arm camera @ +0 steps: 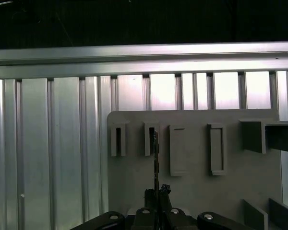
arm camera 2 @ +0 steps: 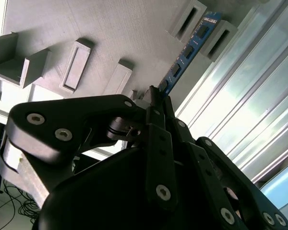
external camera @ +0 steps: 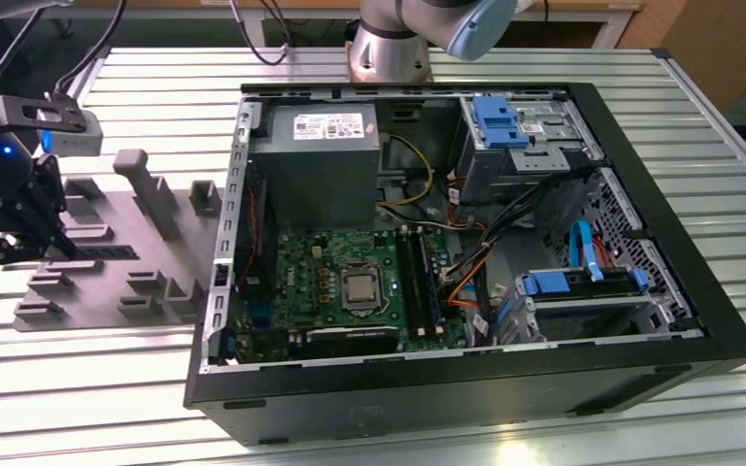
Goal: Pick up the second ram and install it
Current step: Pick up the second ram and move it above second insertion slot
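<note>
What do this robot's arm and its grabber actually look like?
The arm is a silvery metal tube with a pale blue joint cap. The gripper is matte black, built of jointed links with silver screws. A grey box sits beside it.

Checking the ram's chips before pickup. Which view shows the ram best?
The second wrist view: the ram shows its flat face and chips, running out from the gripper. In the first wrist view it is edge-on, a thin dark line; in the exterior view, a small dark strip.
</note>
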`<state>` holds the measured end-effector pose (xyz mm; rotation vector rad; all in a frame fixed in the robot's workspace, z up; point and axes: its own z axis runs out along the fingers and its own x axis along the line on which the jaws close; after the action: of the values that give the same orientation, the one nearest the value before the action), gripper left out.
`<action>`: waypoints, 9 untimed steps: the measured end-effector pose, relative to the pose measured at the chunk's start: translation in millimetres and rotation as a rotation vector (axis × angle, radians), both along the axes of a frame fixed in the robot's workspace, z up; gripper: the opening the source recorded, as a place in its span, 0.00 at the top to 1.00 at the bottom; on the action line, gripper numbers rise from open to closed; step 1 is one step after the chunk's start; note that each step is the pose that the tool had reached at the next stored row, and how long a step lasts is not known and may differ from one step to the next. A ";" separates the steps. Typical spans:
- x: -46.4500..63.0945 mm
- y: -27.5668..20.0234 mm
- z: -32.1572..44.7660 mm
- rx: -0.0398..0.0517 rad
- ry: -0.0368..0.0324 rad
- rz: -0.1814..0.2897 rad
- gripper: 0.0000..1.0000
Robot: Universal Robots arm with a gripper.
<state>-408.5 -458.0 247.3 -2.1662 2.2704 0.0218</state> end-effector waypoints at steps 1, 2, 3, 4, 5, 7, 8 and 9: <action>0.0 0.0 0.1 0.0001 -0.0001 0.000 0.86; 0.0 0.0 0.2 0.0001 -0.0001 0.000 0.86; 0.0 0.0 0.3 0.0001 0.0000 0.000 0.86; 0.0 0.0 0.5 0.0001 0.0000 0.000 0.86; 0.0 0.0 0.6 0.0000 0.0000 0.000 0.86; 0.0 0.1 1.0 0.0000 0.0001 0.000 0.86; 0.0 0.1 1.1 0.0000 0.0000 0.000 0.86; 0.0 0.1 1.3 0.0000 0.0000 0.000 0.86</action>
<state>-408.5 -457.9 248.6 -2.1661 2.2704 0.0218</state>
